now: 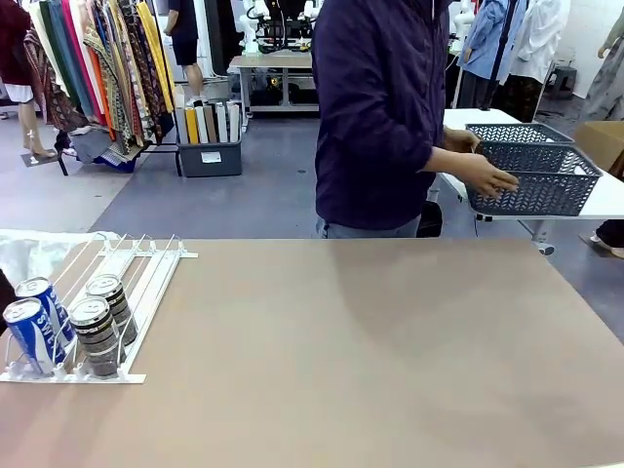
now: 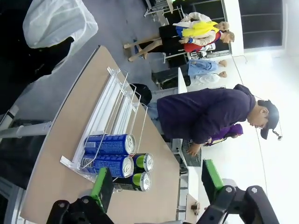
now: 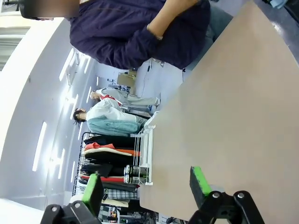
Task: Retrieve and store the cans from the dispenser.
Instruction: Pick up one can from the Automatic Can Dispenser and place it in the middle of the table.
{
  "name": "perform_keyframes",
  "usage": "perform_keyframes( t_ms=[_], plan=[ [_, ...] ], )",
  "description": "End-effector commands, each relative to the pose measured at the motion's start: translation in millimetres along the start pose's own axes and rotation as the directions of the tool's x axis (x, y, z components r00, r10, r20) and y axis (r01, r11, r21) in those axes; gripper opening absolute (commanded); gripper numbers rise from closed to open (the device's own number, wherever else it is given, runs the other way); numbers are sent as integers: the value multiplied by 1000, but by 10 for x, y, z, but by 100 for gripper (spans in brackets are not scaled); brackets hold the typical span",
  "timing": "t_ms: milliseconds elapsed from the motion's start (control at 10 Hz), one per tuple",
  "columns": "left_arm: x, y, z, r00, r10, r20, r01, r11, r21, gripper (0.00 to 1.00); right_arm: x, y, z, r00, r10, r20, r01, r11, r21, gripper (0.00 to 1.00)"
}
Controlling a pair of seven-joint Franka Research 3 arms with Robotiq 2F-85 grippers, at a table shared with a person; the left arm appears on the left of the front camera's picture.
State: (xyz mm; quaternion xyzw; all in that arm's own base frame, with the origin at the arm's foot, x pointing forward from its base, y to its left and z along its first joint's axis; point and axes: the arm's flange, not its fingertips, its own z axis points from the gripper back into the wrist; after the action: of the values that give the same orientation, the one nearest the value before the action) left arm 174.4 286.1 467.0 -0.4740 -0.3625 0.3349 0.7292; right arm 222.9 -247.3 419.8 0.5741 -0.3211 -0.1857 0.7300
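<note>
- No can is judged to have been retrieved or stored yet: all four cans are seen lying in the flat white rail dispenser (image 1: pixel 146 255), which is set at the far left corner of the brown table (image 1: pixel 370 351).
- Two blue cans with white lettering (image 1: pixel 35 325) are held in the left lanes, and two dark cans with silver tops (image 1: pixel 103 320) lie in the lane just to their right; all four are bunched at the near end, against the stop tabs.
- The far part of the rack's lanes is seen to be bare.
- A dark grey lattice plastic basket (image 1: pixel 536 175) is gripped by the person's hand (image 1: pixel 490 176) on a white table beyond the far right; it is taken to be the storage place, and it has not been brought to the brown table.
- The whole task is therefore judged to remain: four cans to lift out and put away.
- The left gripper (image 2: pixel 158 181) is seen with its green pads spread wide; nothing is held or touched, and the cans lie just beyond its fingers.
- The right gripper (image 3: pixel 145 185) is likewise spread wide and bare, above the table and well apart from the dispenser.
</note>
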Motion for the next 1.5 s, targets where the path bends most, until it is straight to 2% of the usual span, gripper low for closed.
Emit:
perform_keyframes(
  t_ms=[0,100,200,300,400,600,700,800,900,1000,1100,1200,1300,1400],
  plan=[
    [19,15,18,1000,-11,6,11,1000,-16,100,42,39,17,1000,17,14,-17,1000,18,100],
    [0,0,0,1000,0,0,0,1000,0,100,42,39,17,1000,17,14,-17,1000,18,100],
    [0,-141,-119,995,-74,-64,79,994,82,100,42,39,17,1000,17,14,-17,1000,18,100],
    [-77,-432,-311,977,-173,-126,196,958,208,100,42,39,17,1000,17,14,-17,1000,18,100],
    [-171,-762,-597,947,-252,-201,301,913,275,100,42,39,17,1000,17,14,-17,1000,18,100],
    [-432,-1299,-1242,845,-367,-388,511,766,389,100,42,39,17,1000,17,14,-17,1000,18,100],
    [-571,-1443,-1539,791,-387,-474,595,668,448,100,42,39,17,1000,17,14,-17,1000,18,100],
    [-714,-1544,-1805,732,-418,-539,670,587,454,100,42,39,17,1000,17,14,-17,1000,18,100],
    [-925,-1627,-2062,670,-447,-593,733,527,430,100,42,39,17,1000,17,14,-17,1000,18,100],
    [-1084,-1672,-2225,626,-479,-615,772,492,402,100,42,39,17,1000,17,14,-17,1000,18,100],
    [-1265,-1695,-2389,588,-501,-635,801,469,373,100,42,39,17,1000,17,14,-17,1000,18,100],
    [-1431,-1699,-2514,553,-504,-664,818,483,314,100,42,39,17,1000,17,14,-17,1000,18,100],
    [-1575,-1684,-2603,495,-506,-706,845,470,256,100,42,39,17,1000,17,14,-17,1000,18,100],
    [-1643,-1708,-2631,455,-471,-755,848,489,205,100,42,39,17,1000,17,14,-17,1000,18,100]
  ],
)
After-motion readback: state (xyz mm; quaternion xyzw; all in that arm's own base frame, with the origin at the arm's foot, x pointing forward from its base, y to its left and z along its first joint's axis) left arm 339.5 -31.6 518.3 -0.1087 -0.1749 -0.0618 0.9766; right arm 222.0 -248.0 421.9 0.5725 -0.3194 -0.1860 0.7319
